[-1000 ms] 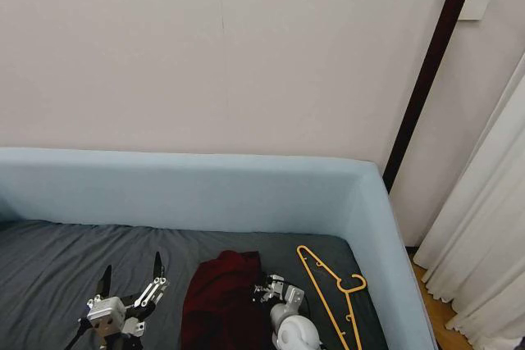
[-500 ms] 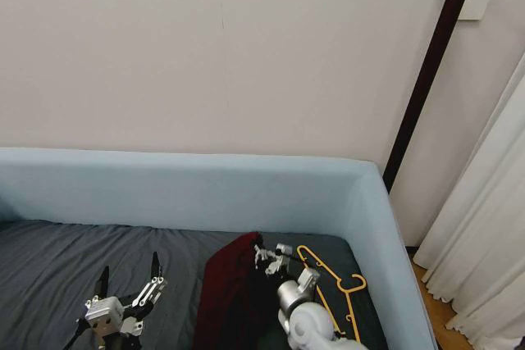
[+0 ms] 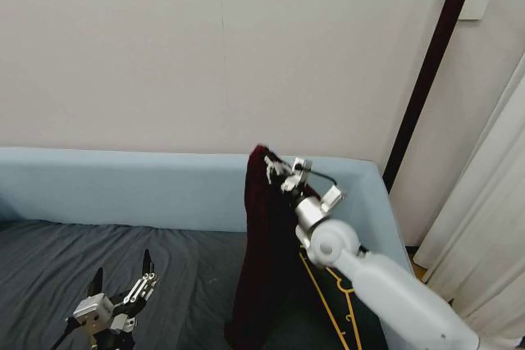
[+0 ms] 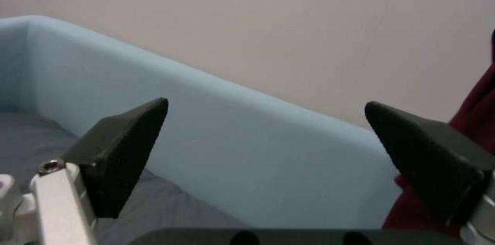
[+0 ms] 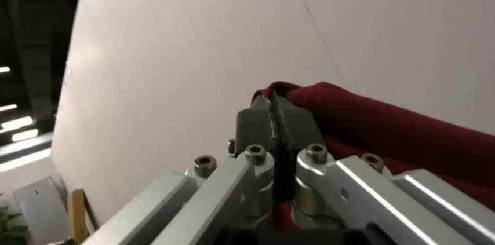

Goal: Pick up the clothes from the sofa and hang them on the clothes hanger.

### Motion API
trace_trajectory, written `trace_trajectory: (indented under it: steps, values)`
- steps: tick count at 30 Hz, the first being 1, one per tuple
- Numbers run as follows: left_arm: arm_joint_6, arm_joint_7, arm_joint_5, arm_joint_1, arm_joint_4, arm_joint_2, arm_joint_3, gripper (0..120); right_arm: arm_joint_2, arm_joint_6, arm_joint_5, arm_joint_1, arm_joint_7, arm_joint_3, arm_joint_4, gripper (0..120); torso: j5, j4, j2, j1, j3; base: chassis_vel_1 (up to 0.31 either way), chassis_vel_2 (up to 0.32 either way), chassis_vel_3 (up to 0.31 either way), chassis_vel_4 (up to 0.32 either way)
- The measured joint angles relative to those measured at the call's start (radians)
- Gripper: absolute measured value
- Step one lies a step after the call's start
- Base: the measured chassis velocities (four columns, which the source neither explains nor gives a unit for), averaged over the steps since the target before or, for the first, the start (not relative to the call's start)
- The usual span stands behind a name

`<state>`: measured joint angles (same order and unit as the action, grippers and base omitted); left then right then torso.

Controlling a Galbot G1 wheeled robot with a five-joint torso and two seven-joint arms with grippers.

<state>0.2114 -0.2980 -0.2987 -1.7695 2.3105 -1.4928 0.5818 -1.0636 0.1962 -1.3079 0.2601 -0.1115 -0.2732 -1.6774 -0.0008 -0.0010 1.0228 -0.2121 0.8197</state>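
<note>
One pale-blue sofa (image 3: 164, 190) w/ grey seat. Dark-red garment (image 3: 262, 260) hangs as a long limp column over the seat's right end, top edge pinched in right gripper (image 3: 277, 168) above backrest-top height. Left gripper (image 3: 123, 266), fingers spread, sits well above the seat.

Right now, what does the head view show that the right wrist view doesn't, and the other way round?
The head view adds the light blue sofa, the yellow hanger lying on its seat, the left gripper open well above the seat, the dark rack pole and the white curtain. The right wrist view adds a close look at the right gripper, shut on a fold of the dark red garment. Both share that garment hanging from the gripper, before the pale wall.
</note>
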Motion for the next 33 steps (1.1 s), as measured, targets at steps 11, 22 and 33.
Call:
trace_trajectory:
  steps: [11,22,33]
  values:
    - [0.000,-0.006,-0.010,0.006,-0.015,0.025,0.000,100,0.124,-0.024,-0.078,-0.187,-0.024,0.089,-0.040,0,0.0000,-0.0004,0.000,0.000,0.000,0.000,0.000,0.000,0.000]
    - [0.002,-0.011,-0.012,0.026,-0.055,0.037,-0.005,100,0.280,-0.084,0.144,0.127,-0.140,0.099,-0.245,0,-0.0003,-0.0002,0.000,0.000,0.000,0.000,0.000,0.000,0.000]
    - [-0.041,-0.025,-0.031,0.060,-0.183,0.119,0.091,100,0.129,0.001,0.550,0.750,-0.102,0.022,-0.069,0,-0.0004,-0.0003,0.000,0.000,0.000,0.000,0.000,0.000,0.000]
